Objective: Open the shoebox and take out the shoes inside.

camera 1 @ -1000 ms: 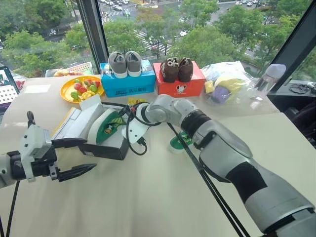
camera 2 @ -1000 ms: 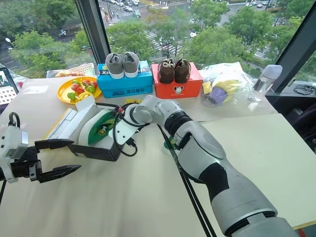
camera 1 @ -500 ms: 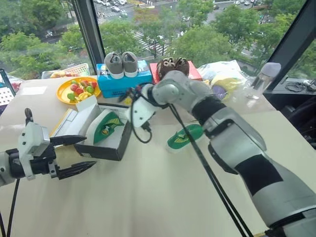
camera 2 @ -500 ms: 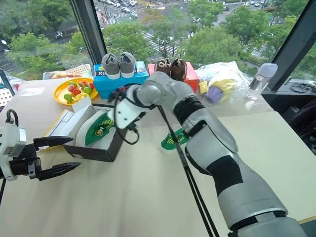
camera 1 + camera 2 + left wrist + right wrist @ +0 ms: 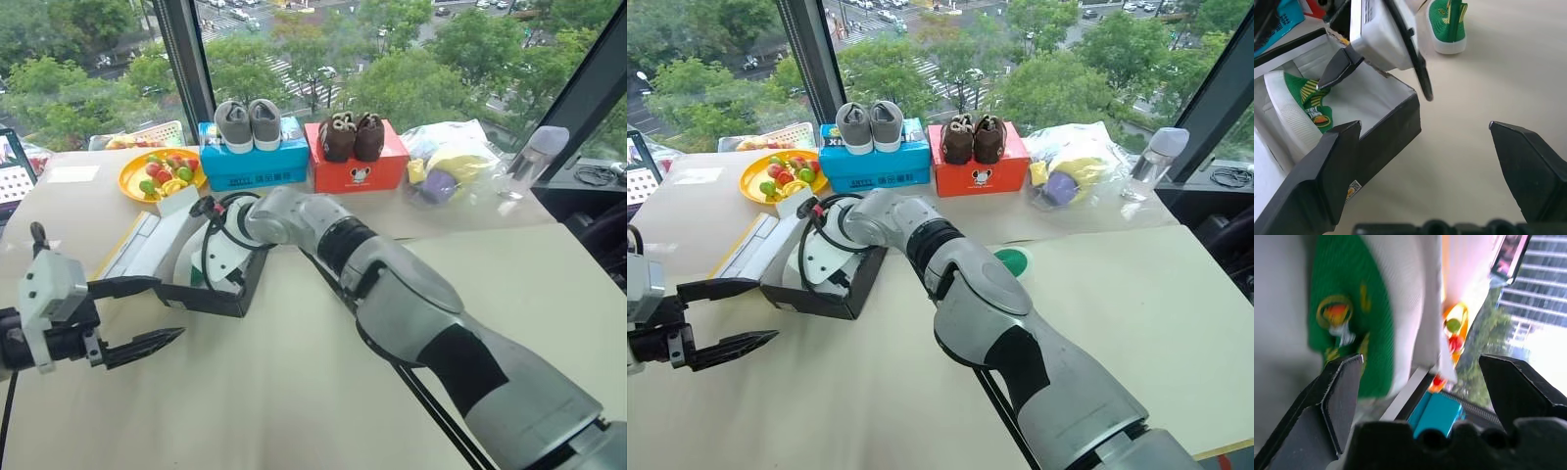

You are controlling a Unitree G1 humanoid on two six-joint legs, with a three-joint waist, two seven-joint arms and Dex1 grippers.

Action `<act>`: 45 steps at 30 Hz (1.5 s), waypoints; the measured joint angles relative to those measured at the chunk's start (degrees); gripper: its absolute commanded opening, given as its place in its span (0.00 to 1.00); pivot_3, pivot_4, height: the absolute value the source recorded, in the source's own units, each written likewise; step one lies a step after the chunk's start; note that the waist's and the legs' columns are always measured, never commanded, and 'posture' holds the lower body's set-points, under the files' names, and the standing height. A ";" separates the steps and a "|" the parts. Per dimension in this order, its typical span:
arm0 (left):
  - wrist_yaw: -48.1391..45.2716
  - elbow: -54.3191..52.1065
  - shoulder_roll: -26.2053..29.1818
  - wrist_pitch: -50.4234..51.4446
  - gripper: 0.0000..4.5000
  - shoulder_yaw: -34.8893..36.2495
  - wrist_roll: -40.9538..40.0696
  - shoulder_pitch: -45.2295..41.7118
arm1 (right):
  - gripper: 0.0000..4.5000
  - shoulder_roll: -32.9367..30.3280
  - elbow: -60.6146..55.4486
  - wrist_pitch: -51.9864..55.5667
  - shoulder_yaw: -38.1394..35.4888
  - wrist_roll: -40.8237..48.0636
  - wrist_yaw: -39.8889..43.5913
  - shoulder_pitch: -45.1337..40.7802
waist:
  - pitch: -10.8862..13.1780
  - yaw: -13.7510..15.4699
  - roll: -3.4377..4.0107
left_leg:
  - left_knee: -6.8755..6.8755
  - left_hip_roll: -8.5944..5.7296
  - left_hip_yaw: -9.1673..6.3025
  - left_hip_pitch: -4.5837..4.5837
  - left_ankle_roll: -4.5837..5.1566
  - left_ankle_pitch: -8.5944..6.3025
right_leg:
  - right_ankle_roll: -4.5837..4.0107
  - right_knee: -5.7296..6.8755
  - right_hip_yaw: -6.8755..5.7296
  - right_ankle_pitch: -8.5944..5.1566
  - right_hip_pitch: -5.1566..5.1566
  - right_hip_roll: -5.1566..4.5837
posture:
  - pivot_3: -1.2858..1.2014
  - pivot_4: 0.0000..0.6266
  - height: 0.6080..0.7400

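We see the black-sided cardboard shoebox [image 5: 217, 284] standing open on the pale beige surface [image 5: 294, 392], its white hinged lid [image 5: 127, 245] folded back and away from the robot. Our right claw [image 5: 1334, 73] reaches down into the box with its two black fingers spread wide apart, nothing between them — in the right wrist view the fingers frame a small green children's shoe with a white sole [image 5: 1347, 328] lying on its side against the box's white-grey inner wall. The second green shoe [image 5: 1013, 262] lies out on the surface beside the box, on its right side, partly hidden behind the right arm. Our left claw [image 5: 137, 315] hovers above the surface just in front of the box's near left corner, its fingers also apart and empty, clear of the box. Along the window stand a blue box carrying a grey pair of shoes [image 5: 248, 125], a red box with a brown pair [image 5: 353, 137], and an orange plate of fruit [image 5: 157, 176].
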 measured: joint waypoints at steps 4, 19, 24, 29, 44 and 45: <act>0.80 -2.74 -0.04 1.96 1.00 3.08 -1.47 1.66 | 0.99 0.06 0.09 0.05 3.63 -3.29 -1.27 2.63 | -0.01 -0.30 -0.01 | 0.00 -0.01 0.01 0.07 -0.03 0.02 | 0.00 -0.01 0.04 -0.01 0.03 0.01 | 0.52 0.24 0.93; 2.55 -1.34 1.08 2.77 1.00 -2.34 -3.08 -3.17 | 0.99 -0.48 -0.80 -7.08 0.01 1.32 6.33 6.08 | 0.01 -0.12 0.02 | -0.01 0.02 -0.06 0.86 -0.11 0.07 | -0.16 0.06 0.08 0.06 0.64 0.12 | 0.52 0.24 0.93; 2.48 1.67 1.88 1.36 1.00 -8.08 -2.11 -8.34 | 0.99 -2.38 -2.59 -12.16 -3.16 5.07 15.22 7.03 | -0.04 0.06 -0.06 | -0.01 0.02 -0.05 0.79 -0.07 0.04 | -0.15 -0.03 0.08 0.06 0.64 0.12 | 0.52 0.24 0.93; 1.51 5.22 2.14 -0.65 1.00 -14.05 -0.76 -12.99 | 0.99 -11.21 -8.17 -16.77 -8.30 14.92 36.50 10.38 | -0.08 1.31 -0.14 | 0.04 0.00 -0.09 0.59 0.07 -0.03 | -0.04 -0.09 0.08 0.12 0.65 0.11 | 0.52 0.24 0.93; -1.04 11.06 2.21 -3.40 1.00 -21.17 1.85 -19.78 | 0.99 -26.54 -34.68 -10.46 -10.88 26.52 58.74 22.71 | -0.08 1.38 -0.14 | 0.12 0.03 -0.06 0.49 0.08 -0.03 | 0.01 -0.07 0.11 0.13 0.60 0.19 | 0.52 0.24 0.93; -1.13 11.46 2.21 -3.46 1.00 -21.47 2.04 -20.01 | 0.99 -27.10 -36.80 -9.00 -11.20 27.66 59.85 22.73 | -0.08 1.41 -0.14 | 0.13 0.03 -0.06 0.48 0.08 -0.03 | 0.01 -0.07 0.11 0.13 0.59 0.19 | 0.52 0.24 0.93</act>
